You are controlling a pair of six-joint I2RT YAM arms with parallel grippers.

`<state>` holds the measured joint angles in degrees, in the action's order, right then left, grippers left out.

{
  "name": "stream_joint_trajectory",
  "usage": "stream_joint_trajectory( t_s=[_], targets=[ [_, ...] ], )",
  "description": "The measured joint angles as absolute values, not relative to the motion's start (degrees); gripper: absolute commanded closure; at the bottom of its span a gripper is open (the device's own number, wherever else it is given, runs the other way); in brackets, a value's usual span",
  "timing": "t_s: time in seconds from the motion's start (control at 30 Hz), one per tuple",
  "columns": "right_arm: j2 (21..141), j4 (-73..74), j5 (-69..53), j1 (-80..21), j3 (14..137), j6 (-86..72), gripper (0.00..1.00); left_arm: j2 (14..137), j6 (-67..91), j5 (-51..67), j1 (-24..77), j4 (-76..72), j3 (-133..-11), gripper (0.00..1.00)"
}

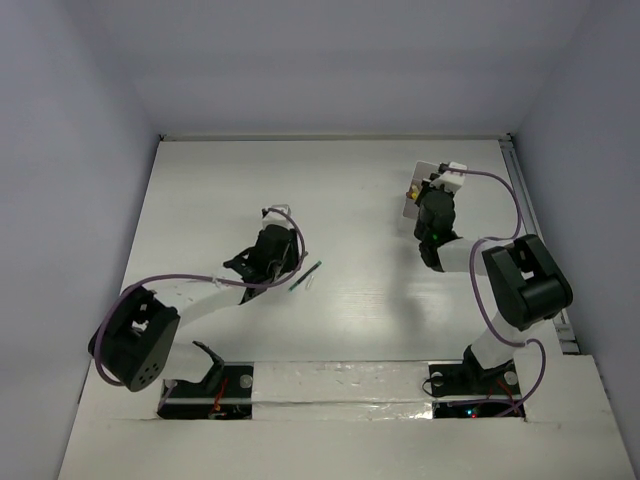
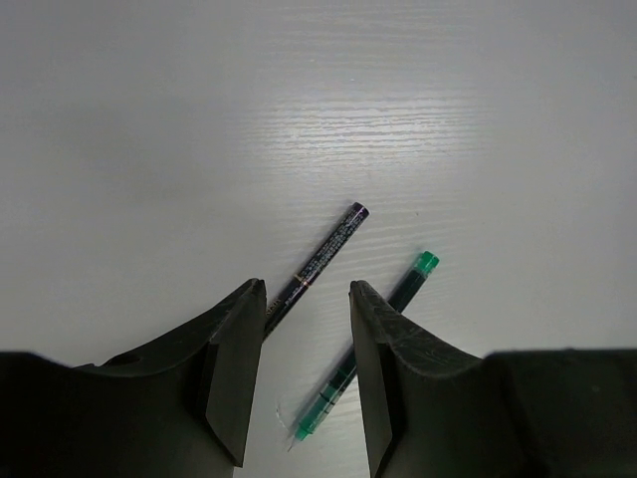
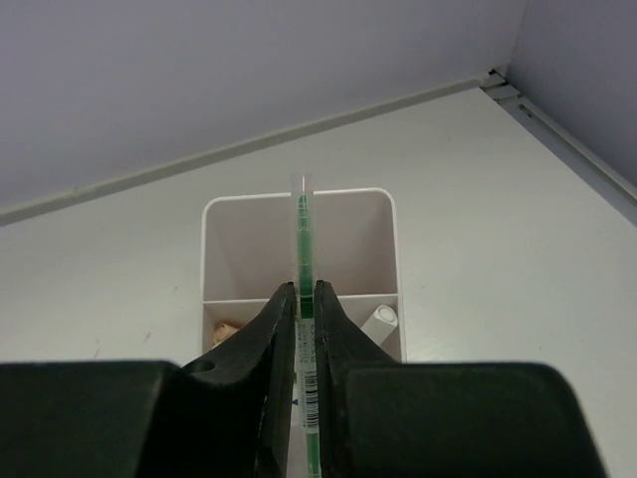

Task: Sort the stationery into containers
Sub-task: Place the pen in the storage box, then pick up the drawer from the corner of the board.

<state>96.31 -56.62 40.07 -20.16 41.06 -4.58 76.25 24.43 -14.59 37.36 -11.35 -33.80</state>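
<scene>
My right gripper (image 3: 306, 289) is shut on a green pen (image 3: 303, 234) that points out over the white divided container (image 3: 231, 249), above its far compartment. In the near compartments lie a white marker (image 3: 379, 321) and a tan-orange piece (image 3: 227, 329). In the top view this container (image 1: 412, 196) is mostly hidden behind the right gripper (image 1: 434, 203). My left gripper (image 2: 307, 289) stands open just above the table with nothing between its fingers. Below it lie a dark pen (image 2: 330, 246) and a green-capped pen (image 2: 416, 273), each partly hidden by a finger. Both pens (image 1: 305, 277) lie side by side, the green-capped one on the right.
Grey walls close off the table at the back and both sides. A metal rail (image 1: 540, 230) runs along the right edge. The container sits near the back right corner.
</scene>
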Motion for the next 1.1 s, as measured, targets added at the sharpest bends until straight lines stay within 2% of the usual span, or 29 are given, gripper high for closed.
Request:
stream_joint_trajectory(
  t_s=[0.1, 0.13, 0.23, 0.57, 0.83, 1.03, 1.1],
  targets=[
    [95.9, -54.0, 40.4, -20.2, 41.6, -5.1, 0.81, 77.4, 23.8, -14.3, 37.4, -11.4, -34.7, 0.64],
    [95.6, -53.1, 40.5, -20.2, 41.7, -5.5, 0.74, 77.8, 23.5, -14.1, 37.4, -11.4, -35.0, 0.64],
    [95.1, -51.0, 40.8, -20.2, 42.0, -6.3, 0.64, 79.5, 22.9, -13.6, 37.4, -11.5, -35.6, 0.64],
    [93.0, -47.5, 40.7, -20.2, 42.0, -7.6, 0.59, 84.4, 21.7, -12.4, 37.4, -11.2, -36.8, 0.64],
    [82.2, -41.2, 38.3, -20.2, 42.0, -10.8, 0.49, 84.7, 21.1, -12.6, 37.4, -11.3, -37.6, 0.66],
    [76.3, -38.3, 34.0, -20.2, 42.0, -14.0, 0.46, 86.3, 20.6, -12.2, 37.4, -11.3, -37.7, 0.67],
    [76.0, -37.1, 32.5, -20.2, 42.0, -15.1, 0.46, 87.2, 20.4, -12.0, 37.4, -11.2, -38.1, 0.70]
  ],
)
